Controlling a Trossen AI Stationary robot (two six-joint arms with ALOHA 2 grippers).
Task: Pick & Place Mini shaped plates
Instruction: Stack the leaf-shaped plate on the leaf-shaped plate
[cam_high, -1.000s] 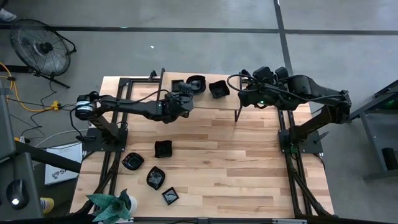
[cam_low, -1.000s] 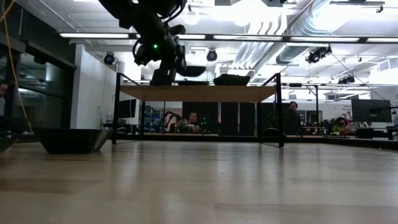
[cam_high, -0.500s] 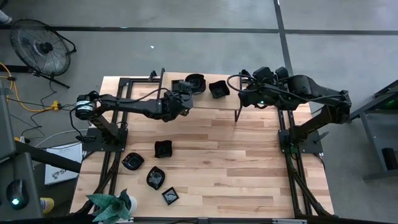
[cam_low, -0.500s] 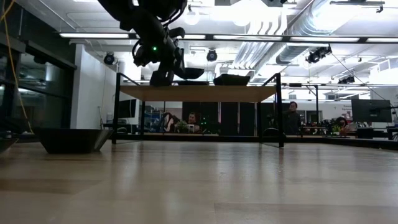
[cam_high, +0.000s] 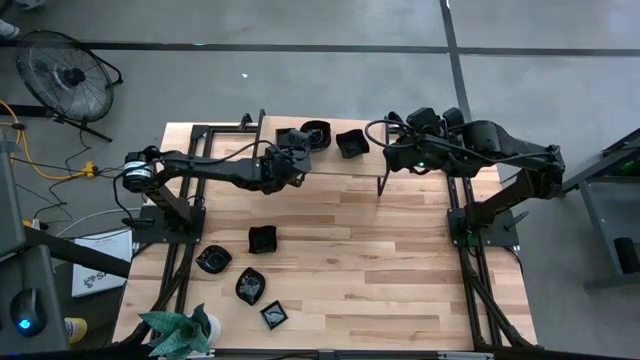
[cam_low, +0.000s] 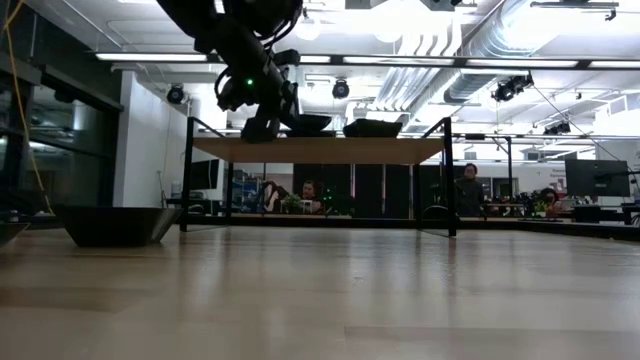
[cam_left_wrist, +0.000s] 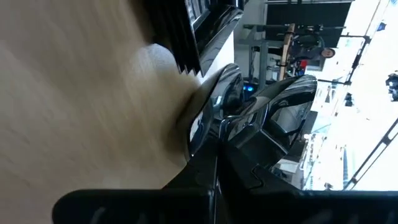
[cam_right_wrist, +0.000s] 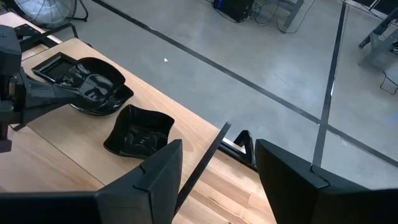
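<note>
A raised wooden shelf (cam_high: 330, 165) stands at the table's far edge. On it lie a square black mini plate (cam_right_wrist: 56, 65) and a wavy-edged one (cam_right_wrist: 140, 134). Between them is a roundish mini plate (cam_right_wrist: 96, 87), on which my left gripper (cam_right_wrist: 62, 98) is shut; it also shows in the high view (cam_high: 297, 148). My right gripper (cam_right_wrist: 214, 180) hangs open above the shelf's right end (cam_high: 395, 150), with nothing between its fingers. Several more black plates lie on the table's near left, among them one (cam_high: 262, 239). My left gripper pinches the roundish plate's rim (cam_right_wrist: 76, 102) between its two fingers, on the side toward the table's left. The fingers come from the left, slanting slightly down. The plate (cam_low: 310, 123) sits almost level just over the shelf top, beside the square plate; whether it rests there I cannot tell.
The shelf's dark metal frame (cam_low: 188, 175) has posts at its corners. A green plant (cam_high: 180, 330) stands at the table's near left corner. Bare wood (cam_high: 380, 260) fills the table's middle and right. People sit in the room beyond the table.
In the low view the held plate's free end has sunk a little toward the shelf top and now lies flatter. My left gripper stays shut on it. My right arm has kept still.
</note>
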